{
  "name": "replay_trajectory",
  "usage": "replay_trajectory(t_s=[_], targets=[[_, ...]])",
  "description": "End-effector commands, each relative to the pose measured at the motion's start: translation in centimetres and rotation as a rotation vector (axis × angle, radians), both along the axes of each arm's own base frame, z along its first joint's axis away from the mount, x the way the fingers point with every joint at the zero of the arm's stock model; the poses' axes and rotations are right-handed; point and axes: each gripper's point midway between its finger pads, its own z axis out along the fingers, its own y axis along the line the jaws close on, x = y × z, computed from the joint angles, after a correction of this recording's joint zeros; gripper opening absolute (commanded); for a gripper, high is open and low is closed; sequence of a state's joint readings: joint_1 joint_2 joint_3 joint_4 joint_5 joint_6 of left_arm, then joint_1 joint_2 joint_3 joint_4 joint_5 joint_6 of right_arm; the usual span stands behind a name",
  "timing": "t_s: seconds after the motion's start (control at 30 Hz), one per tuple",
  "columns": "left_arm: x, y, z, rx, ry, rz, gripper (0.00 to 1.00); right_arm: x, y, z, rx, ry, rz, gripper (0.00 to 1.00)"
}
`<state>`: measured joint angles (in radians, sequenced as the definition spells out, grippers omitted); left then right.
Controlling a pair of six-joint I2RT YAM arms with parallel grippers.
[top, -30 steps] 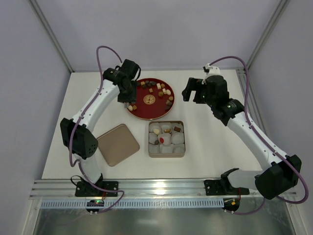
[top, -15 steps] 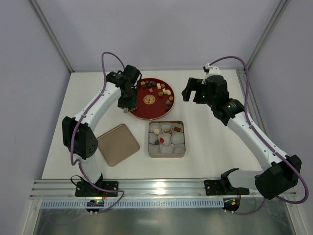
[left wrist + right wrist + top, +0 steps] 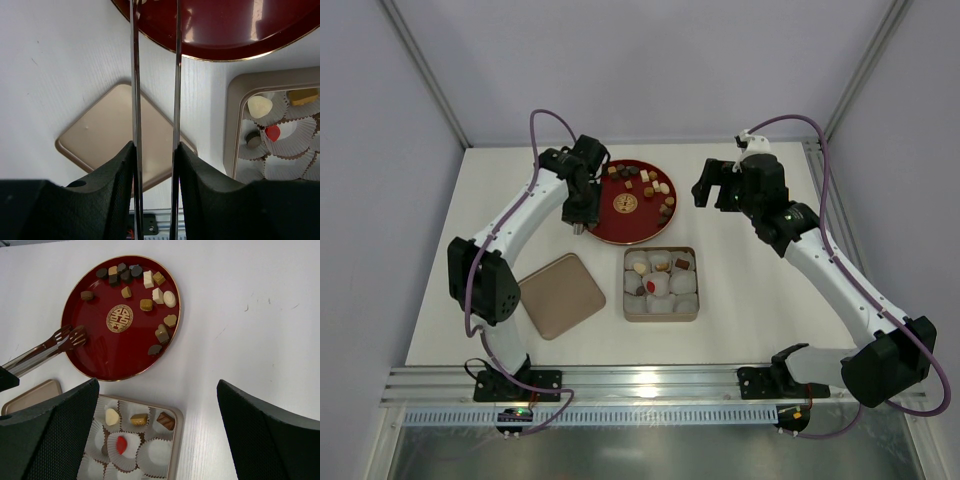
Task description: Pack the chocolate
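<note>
Loose chocolate (image 3: 645, 182) (image 3: 150, 290) lies along the far and right side of a round red plate (image 3: 625, 228) (image 3: 120, 357). A few pieces sit in white paper cups in the square tin (image 3: 660, 317) (image 3: 177, 416) in front of the plate. My left gripper (image 3: 578, 212) (image 3: 155, 150) is shut on metal tongs (image 3: 134, 75). The tongs' tips (image 3: 70, 336) hover close together over the plate's left part, and I see nothing between them. My right gripper (image 3: 715, 185) (image 3: 156, 384) hangs open and empty to the right of the plate.
The tin's flat lid (image 3: 560, 294) (image 3: 115, 145) lies left of the tin. A gold emblem (image 3: 119, 318) marks the plate's middle. Walls and frame posts close in the table at the back and sides.
The left arm has shifted slightly, carrying the tongs a little lower and toward the front. The right arm has not moved.
</note>
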<state>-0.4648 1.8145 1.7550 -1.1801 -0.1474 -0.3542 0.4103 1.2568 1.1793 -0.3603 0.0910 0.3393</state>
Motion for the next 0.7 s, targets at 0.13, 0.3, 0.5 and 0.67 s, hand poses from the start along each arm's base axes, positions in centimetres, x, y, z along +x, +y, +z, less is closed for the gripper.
replay_trajectory(t_s=[0.13, 0.3, 0.5, 0.67], targets=[[0.3, -0.7, 1.2, -0.038, -0.043, -0.033, 0.37, 0.4, -0.2, 1.1, 0.013, -0.04, -0.012, 1.0], [0.3, -0.8, 0.8, -0.03, -0.031, -0.038, 0.37, 0.4, -0.2, 1.0, 0.012, -0.037, -0.012, 1.0], [0.5, -0.9, 0.5, -0.028, -0.028, -0.04, 0.37, 0.4, -0.2, 1.0, 0.01, -0.038, -0.012, 1.0], [0.5, -0.9, 0.1, -0.025, -0.017, -0.042, 0.37, 0.5, -0.2, 0.9, 0.009, -0.035, -0.016, 1.0]])
